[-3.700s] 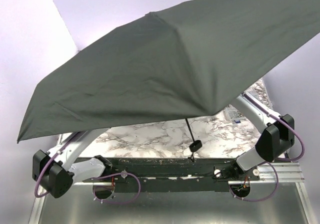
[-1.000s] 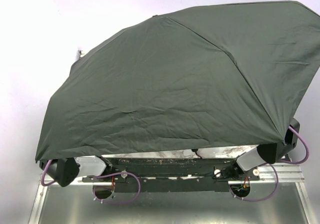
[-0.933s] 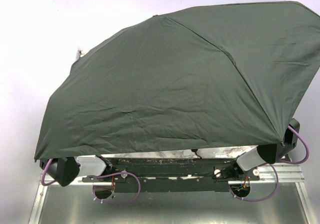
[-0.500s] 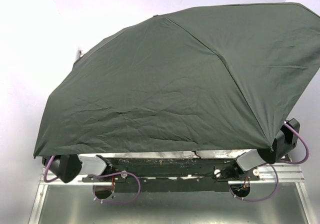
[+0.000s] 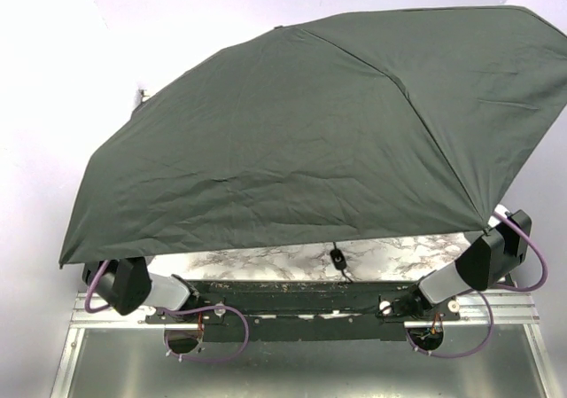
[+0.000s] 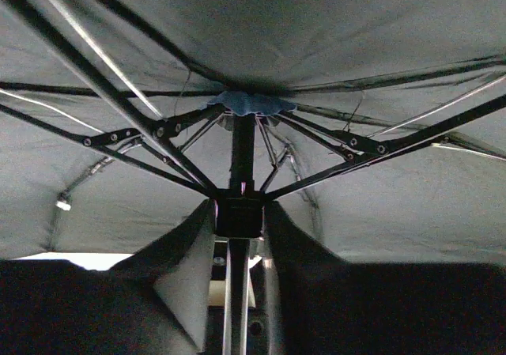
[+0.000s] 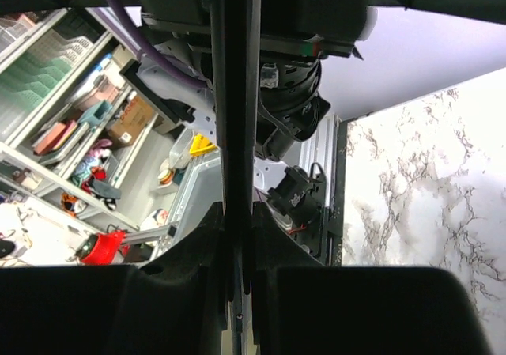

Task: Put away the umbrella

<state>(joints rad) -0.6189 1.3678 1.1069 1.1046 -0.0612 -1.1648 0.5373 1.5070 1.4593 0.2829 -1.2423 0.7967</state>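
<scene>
The black umbrella (image 5: pixel 310 141) is open, and its wide canopy covers most of the top view and hides both grippers there. A small black strap end (image 5: pixel 337 257) hangs below its near edge. In the left wrist view I look up at the ribs and the shaft (image 6: pixel 241 145). My left gripper (image 6: pixel 239 209) has its fingers against the sides of the black runner block (image 6: pixel 239 219). My right gripper (image 7: pixel 237 209) is shut on the dark shaft (image 7: pixel 236 94) lower down.
A strip of the marble table top (image 5: pixel 266 262) shows under the canopy's near edge and also appears as the table top (image 7: pixel 419 181) from the right wrist. The left arm's elbow (image 5: pixel 128 284) and the right arm's elbow (image 5: pixel 496 252) stick out beside the black base rail (image 5: pixel 292 296).
The canopy's near edge has lifted, uncovering the marble strip and the hanging strap. The left arm's elbow has shifted right, and the left jaws have closed in.
</scene>
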